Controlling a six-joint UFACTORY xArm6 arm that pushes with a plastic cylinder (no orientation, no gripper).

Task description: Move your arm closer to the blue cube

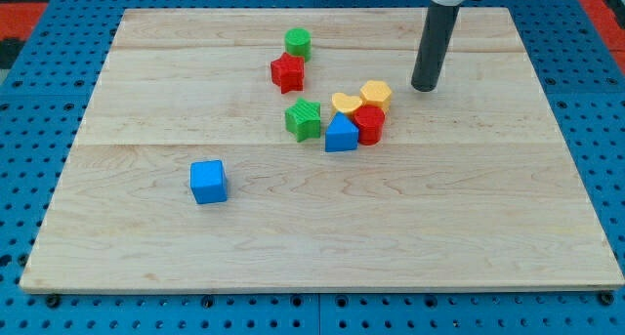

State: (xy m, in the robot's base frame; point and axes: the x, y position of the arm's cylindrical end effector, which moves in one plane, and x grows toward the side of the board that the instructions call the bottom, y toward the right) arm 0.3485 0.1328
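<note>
The blue cube (208, 182) sits alone on the wooden board (322, 247), at the view's lower left. My tip (425, 86) rests on the board at the view's upper right, far from the blue cube and just right of a cluster of blocks. The rod rises dark and straight from the tip to the view's top edge.
A cluster lies mid-board: a yellow heart (346, 104), a yellow hexagon (376, 93), a red cylinder (369, 124), a blue triangular block (341, 134) and a green star (304, 119). Above them are a red star (287, 72) and a green cylinder (298, 43).
</note>
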